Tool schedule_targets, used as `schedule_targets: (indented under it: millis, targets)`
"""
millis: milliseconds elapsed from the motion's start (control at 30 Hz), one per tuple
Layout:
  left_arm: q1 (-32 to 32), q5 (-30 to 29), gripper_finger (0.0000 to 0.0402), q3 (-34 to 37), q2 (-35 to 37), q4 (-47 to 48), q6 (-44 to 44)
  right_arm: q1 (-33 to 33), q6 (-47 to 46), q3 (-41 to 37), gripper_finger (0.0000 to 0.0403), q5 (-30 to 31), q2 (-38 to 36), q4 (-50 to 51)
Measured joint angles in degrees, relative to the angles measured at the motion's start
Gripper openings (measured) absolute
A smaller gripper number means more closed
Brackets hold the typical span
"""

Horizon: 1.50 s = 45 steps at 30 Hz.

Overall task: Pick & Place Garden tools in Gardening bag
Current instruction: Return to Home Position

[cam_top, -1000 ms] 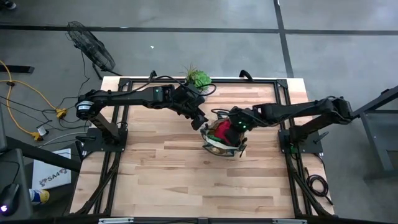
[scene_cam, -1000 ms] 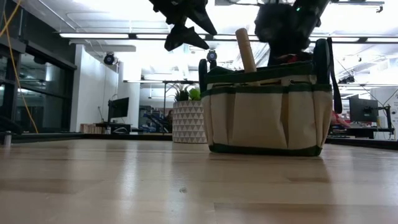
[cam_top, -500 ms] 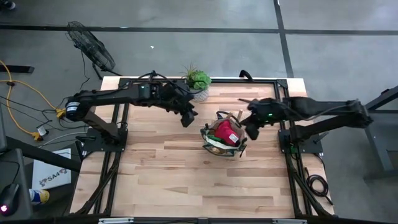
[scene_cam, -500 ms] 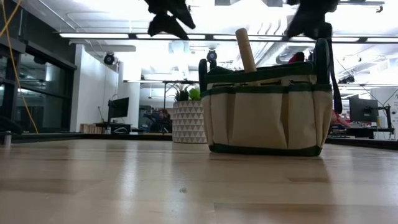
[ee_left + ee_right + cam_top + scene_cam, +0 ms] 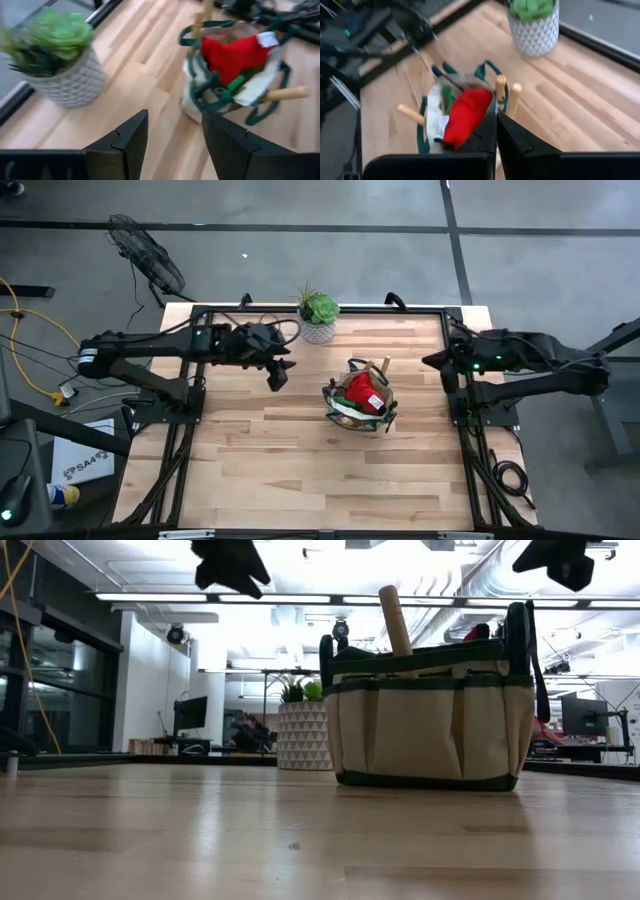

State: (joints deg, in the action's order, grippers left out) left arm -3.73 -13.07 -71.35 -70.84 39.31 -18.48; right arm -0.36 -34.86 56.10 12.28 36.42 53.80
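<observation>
Gardening bag (image 5: 358,398) sits upright on the table (image 5: 300,470), just right of centre in the high view. It's packed. Red glove (image 5: 360,390) lies on top inside the rim and covers most of the opening. Two wooden handles (image 5: 383,365) poke out at the bag's upper-right edge, and a third shows sticking out sideways in the wrist views. There's a green bit under the glove in the left wrist view, can't tell what it is.

Low view: bag right of centre, flat on its base, one handle tilted up out of the top, and a sliver of red by the right loop.

White pot (image 5: 318,330) w/ succulent (image 5: 320,307) is at upper centre of the high view, near the table's far edge, apart from the bag. In the low view it's behind the bag's left side.

Left gripper (image 5: 277,375) is left of the bag and well apart from it, up in the air (top-left corner of the low view). Its fingers (image 5: 125,145) are spread w/ a clear gap and nothing between them.

Right gripper (image 5: 432,362) is at the table's right edge, right of the bag and well apart, also up high (top-right corner of the low view). Its fingers (image 5: 480,135) are pressed together, tips touching, holding nothing.

No tools lying loose on the tabletop in any view.
</observation>
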Motion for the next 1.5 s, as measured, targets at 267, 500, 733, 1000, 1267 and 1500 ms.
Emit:
schedule_targets:
  millis: [267, 500, 733, 1000, 1267, 1500]
  targets:
    - [0.02, 6.67, 0.0181, 16.98, 9.25, -19.34, -1.55, 0.0, 0.63, -14.51, 0.0002, -0.74, -12.12, -16.32]
    - [0.0, 7.62, 0.0181, 30.14, 17.64, -34.33, -4.11, 0.0, -0.81, -27.1, 0.0002, -1.84, -20.95, -29.3]
    - [0.01, 6.17, 0.0181, 42.7, 27.98, -43.47, -8.48, 0.0, 1.02, -35.48, 0.0002, -1.95, -29.9, -41.26]
    - [0.02, 4.73, 0.0181, 54.95, 41.15, -53.51, -10.8, -0.02, 5.41, -42.79, 0.0002, -4.1, -35.99, -54.34]
    - [0.02, 1.62, 0.0181, 61.8, 53.26, -54.34, -10.91, -0.02, 6.26, -44.17, 0.0002, -4.27, -36.04, -56.64]
    - [0.02, 1.25, 0.0181, 66.59, 61.87, -54.27, -11.62, -0.07, 6.41, -45.25, 0.0002, -3.34, -35.01, -61.56]
